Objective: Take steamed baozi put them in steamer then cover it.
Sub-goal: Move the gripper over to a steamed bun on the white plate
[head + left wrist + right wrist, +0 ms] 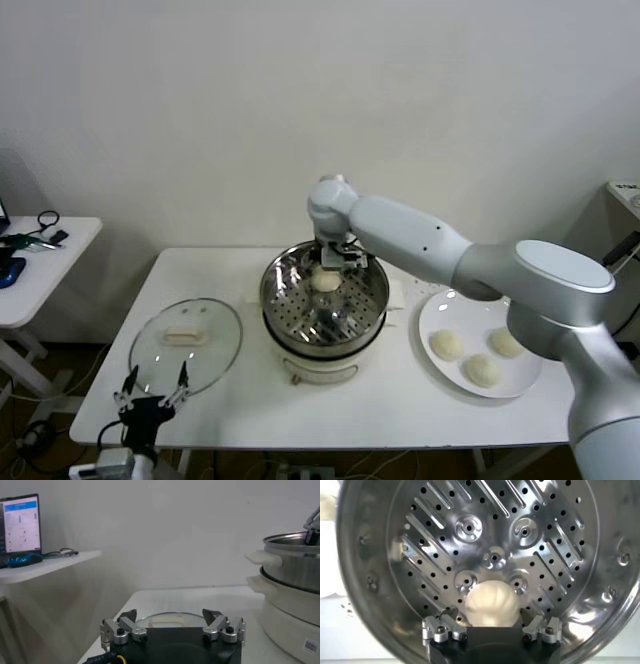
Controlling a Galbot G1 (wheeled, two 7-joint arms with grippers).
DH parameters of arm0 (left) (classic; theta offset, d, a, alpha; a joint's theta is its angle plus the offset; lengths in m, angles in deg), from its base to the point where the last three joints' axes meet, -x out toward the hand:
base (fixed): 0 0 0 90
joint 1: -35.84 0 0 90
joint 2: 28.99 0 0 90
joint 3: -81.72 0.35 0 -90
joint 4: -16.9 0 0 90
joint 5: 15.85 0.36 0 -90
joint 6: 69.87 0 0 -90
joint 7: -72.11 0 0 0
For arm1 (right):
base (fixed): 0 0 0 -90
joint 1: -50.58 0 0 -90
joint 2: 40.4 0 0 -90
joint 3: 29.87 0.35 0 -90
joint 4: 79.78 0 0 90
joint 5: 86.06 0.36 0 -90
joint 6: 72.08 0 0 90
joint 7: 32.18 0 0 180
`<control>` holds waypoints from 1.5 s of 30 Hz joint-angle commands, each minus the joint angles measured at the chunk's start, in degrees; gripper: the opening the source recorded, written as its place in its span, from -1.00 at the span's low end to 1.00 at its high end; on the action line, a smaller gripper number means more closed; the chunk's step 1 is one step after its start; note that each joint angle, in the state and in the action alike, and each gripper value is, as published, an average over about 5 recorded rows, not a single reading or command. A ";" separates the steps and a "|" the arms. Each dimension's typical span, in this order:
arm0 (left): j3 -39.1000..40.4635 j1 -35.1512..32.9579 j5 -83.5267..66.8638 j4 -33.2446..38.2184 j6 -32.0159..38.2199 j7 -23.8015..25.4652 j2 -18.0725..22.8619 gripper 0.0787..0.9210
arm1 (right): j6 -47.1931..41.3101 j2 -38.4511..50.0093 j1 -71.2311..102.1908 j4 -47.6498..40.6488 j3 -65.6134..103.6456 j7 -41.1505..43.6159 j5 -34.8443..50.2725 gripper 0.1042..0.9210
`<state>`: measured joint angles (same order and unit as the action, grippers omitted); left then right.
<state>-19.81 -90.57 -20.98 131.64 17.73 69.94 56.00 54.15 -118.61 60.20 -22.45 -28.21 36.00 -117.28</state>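
Inside, one pleated domed bun [491, 603] sits on perforated steel tray [545, 555] — jaws spread.

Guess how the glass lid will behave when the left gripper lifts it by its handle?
The cover lies flat, so it probably won't roll. Glass with a metal rim: likely heavy and breakable. Lifted by its small central handle, it may tilt.
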 commanded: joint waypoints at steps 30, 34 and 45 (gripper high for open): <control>0.63 -1.59 2.44 2.34 -0.95 0.23 -0.95 0.77 | -48.03 41.84 -15.89 16.51 -26.36 -7.18 60.52 0.76; 0.28 -1.85 2.26 2.91 -0.99 0.21 -1.08 0.77 | -46.78 43.06 -11.83 16.64 -26.86 -6.83 54.92 0.76; 0.56 -1.86 2.48 3.37 -1.73 -0.07 -0.38 0.77 | -46.90 41.41 3.62 12.38 -18.07 -8.28 45.74 0.76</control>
<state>-19.29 -92.49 -18.65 134.85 16.35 69.94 55.38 9.09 -79.01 53.23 -7.98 -50.63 27.76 -66.66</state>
